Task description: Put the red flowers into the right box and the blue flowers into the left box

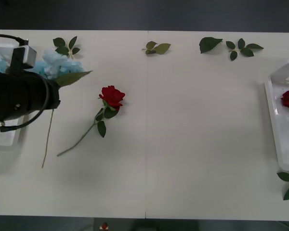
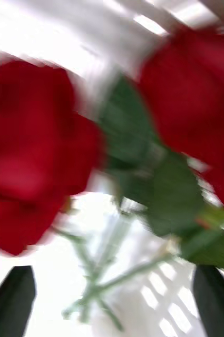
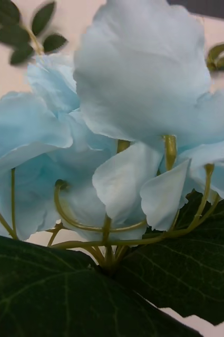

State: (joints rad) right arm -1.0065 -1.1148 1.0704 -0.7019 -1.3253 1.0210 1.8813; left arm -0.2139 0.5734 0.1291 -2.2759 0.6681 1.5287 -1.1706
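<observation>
Left arm [image 1: 19,96] over the left box [image 1: 5,137], with the blue flowers [image 1: 58,65] right at its tip. Hard to say if the left gripper is gripping or has let go; big dark leaves hide it in the left wrist view. Blue petals [image 3: 138,79] very close to that camera. Thin stem [image 1: 48,139] hanging out over the table, beside the box, not in it.

Right gripper [image 2: 112,300] down low above the right box [image 1: 279,120], black fingers [image 2: 11,300] wide apart, holding nothing. Red flowers [image 2: 27,152] just under it, two blooms, very close.

One red rose [image 1: 112,96] alone on the table, between the boxes, nearer the left one. Not yet put away.

Could go wrong:
- Might leave the blue flowers half out, bloom on the rim and stem on the table, if dropped here.
- Might hook a leaf and pull a rose back out when lifting the right gripper.
- Might grab a loose leaf sprig [image 1: 156,47] by mistake.
</observation>
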